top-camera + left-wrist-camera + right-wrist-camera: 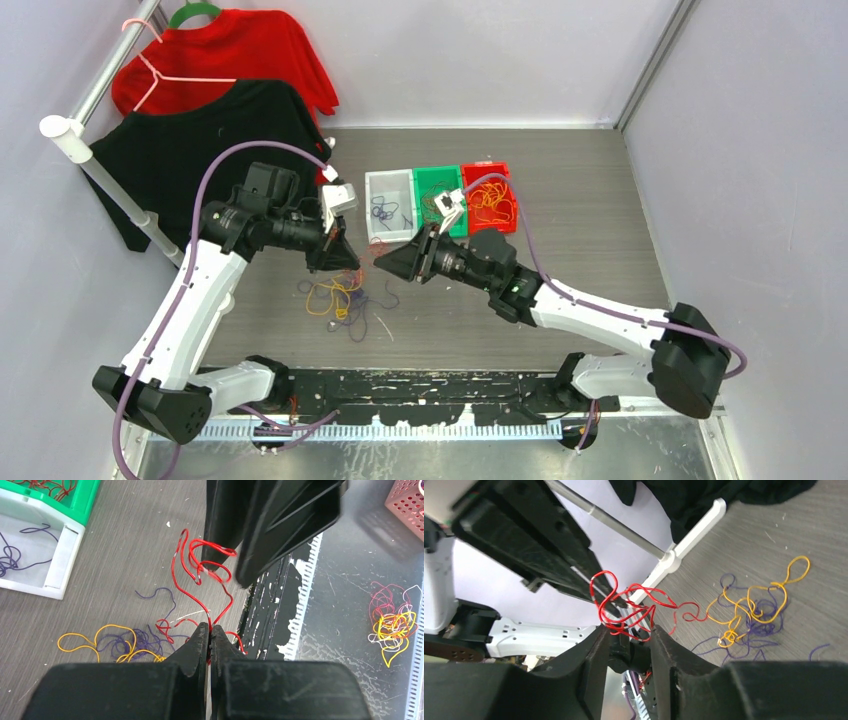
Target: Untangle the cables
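1. The left pincer is together, clamped on a thin red thread-like cable well above the grey wood-grain desk.
2. The right pincer stands apart. Loops of the red cable lie across and between its tips, one apparently hooked round a finger, with nothing gripped.
3. Step in hand, as judged: untangling the red cable in the air, clear of the loose heap of yellow and purple cables on the desk below. The red tail hangs above that heap.
4. To do it well, the right pincer should close on one strand only, near the left's hold. The two should then part slowly, so that the tail slides out rather than tightening the tangle.
5. Beyond lie a white plastic bin holding purple strands, a green bin and a red bin.
6. Obstructions: the pincers are almost tip to tip, leaving little working room, and the hooked loop may snag. A black garment on the rack hangs well apart.
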Controlling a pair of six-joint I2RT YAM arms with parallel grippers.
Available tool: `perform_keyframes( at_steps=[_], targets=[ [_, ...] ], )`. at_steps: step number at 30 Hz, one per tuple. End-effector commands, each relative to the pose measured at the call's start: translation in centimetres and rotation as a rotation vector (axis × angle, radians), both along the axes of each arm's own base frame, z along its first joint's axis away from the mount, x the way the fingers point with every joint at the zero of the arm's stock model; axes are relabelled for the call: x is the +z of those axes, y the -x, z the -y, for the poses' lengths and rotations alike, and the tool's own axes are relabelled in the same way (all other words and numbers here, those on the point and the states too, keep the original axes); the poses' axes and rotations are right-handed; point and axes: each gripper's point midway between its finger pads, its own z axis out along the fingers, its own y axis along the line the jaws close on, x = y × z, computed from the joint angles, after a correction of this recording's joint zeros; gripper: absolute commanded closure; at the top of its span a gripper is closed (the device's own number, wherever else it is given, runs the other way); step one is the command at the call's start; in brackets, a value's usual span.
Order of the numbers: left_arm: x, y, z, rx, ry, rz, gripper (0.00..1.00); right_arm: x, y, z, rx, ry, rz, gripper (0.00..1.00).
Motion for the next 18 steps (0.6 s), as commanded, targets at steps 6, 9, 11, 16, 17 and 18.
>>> perform_keyframes(
  at_steps=[6,9,11,16,17,18],
  targets=[
    [2.6,0.2,0.1,0.01,0.044,0.065,1.0,3.4,-2.0,-0.5,-0.109,-0.111,0.058,0.84],
    [2.7,0.3,0.0,0.008,0.041,0.075,1.0,4.5,-2.1,0.0,-0.13,-0.131,0.076,0.89],
    [2.7,0.4,0.0,0.004,0.039,0.079,1.0,4.8,-2.0,0.2,-0.133,-0.136,0.08,0.93],
    [2.7,0.8,0.0,-0.002,0.046,0.062,0.75,5.3,-1.8,0.7,-0.137,-0.129,0.101,0.99],
    [2.8,1.1,0.0,-0.007,0.05,0.057,0.61,5.3,-1.7,0.7,-0.136,-0.125,0.107,0.99],
    [2.9,1.2,0.1,-0.012,0.056,0.052,0.45,5.5,-1.6,0.8,-0.134,-0.118,0.12,0.99]
  ],
)
